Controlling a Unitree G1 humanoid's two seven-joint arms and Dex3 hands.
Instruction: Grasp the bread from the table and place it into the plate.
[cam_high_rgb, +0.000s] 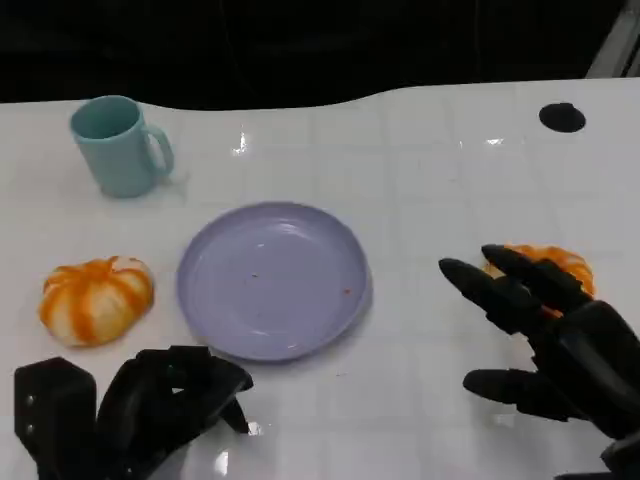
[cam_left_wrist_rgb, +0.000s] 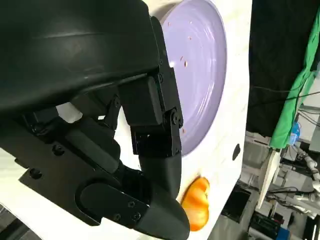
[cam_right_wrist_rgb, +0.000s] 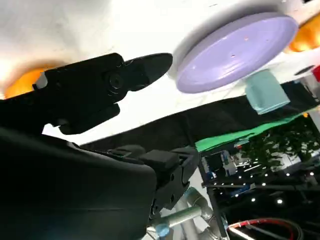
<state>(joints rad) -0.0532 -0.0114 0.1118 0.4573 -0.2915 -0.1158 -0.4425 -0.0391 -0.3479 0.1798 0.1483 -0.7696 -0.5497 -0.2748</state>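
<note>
The purple plate (cam_high_rgb: 272, 280) is lying bare between the two hands, with one orange-striped bread (cam_high_rgb: 97, 298) sitting just beyond the left hand (cam_high_rgb: 140, 405), which is resting curled in on nothing. The right hand (cam_high_rgb: 545, 335) is hovering with fingers spread and nothing grasped, directly over the other bread (cam_high_rgb: 545, 262), so the reach appears underway. Next it likely needs to be lowering and closing around that bread.

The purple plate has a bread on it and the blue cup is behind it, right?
Not quite. The purple plate holds no bread, just a few crumbs; the head view shows this. One bread lies on the table to its left, another to its right, partly hidden behind the right hand. The blue cup does stand behind the plate.
</note>
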